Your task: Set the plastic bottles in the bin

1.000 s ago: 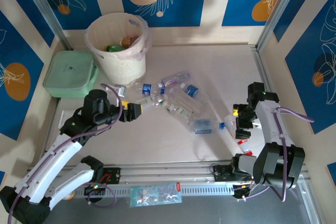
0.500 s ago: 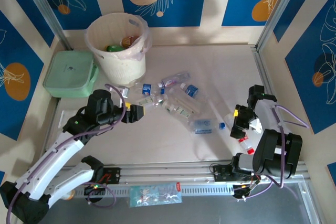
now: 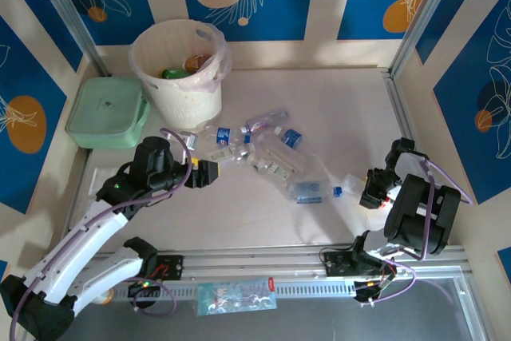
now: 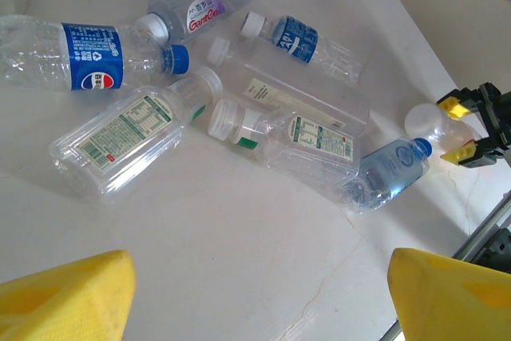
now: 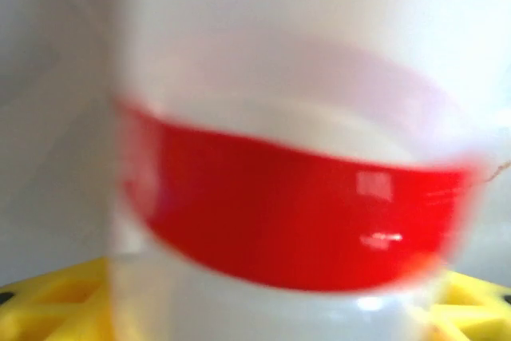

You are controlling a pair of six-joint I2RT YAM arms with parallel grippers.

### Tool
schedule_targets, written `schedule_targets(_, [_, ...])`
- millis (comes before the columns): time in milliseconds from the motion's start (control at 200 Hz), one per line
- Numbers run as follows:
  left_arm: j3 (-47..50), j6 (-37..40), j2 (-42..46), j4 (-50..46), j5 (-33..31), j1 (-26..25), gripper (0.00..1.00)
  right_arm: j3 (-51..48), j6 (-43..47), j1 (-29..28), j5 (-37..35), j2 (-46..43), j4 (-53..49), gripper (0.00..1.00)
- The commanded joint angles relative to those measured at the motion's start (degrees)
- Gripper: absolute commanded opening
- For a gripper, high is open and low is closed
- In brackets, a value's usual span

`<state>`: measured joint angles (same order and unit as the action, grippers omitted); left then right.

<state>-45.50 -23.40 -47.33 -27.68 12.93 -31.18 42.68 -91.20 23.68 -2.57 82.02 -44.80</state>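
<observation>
Several clear plastic bottles (image 3: 263, 149) lie in a heap mid-table; the left wrist view shows them close, among them a blue-labelled one (image 4: 80, 57) and a bluish one (image 4: 391, 169). The cream bin (image 3: 188, 97) stands at the back left with bottles inside. My left gripper (image 3: 209, 172) hovers just left of the heap, open, its yellow fingers (image 4: 72, 297) wide apart over bare table. My right gripper (image 3: 375, 193) is down at the right edge over a pale bottle with a red label (image 5: 287, 213). That bottle sits between the yellow fingers (image 5: 48, 309), whose tips are hidden.
A pale-green lidded box (image 3: 106, 112) lies left of the bin. A metal rail (image 3: 255, 261) runs along the near edge, with a flat packet (image 3: 235, 295) in front of it. Panel walls close in the left, back and right.
My right gripper has dropped and swung right onto the red-labelled bottle, its jaws narrowing around it. The left arm has hardly moved.
</observation>
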Motion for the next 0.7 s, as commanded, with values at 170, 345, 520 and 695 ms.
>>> schedule_targets(170, [-0.4, 1.4, 0.3, 0.4, -0.5, -0.5, 0.82, 3.0, 3.3, 1.4, -0.8, -4.8, -1.4, 0.54])
schedule_targets(345, [-1.7, 0.3, 0.9, -1.1, -1.4, -0.6, 0.82, 4.3, 7.3, -0.9, -2.6, -13.8, 1.9, 0.48])
schedule_targets(520, [-4.2, -0.7, 1.6, -2.9, -2.5, -0.6, 0.82, 5.2, 14.3, -8.1, -2.4, -19.3, 9.3, 0.48])
schedule_targets(695, [-5.6, -1.5, 0.3, -1.8, 3.2, -0.7, 0.83, 7.9, 26.7, -18.5, 0.0, -21.9, 17.6, 0.48])
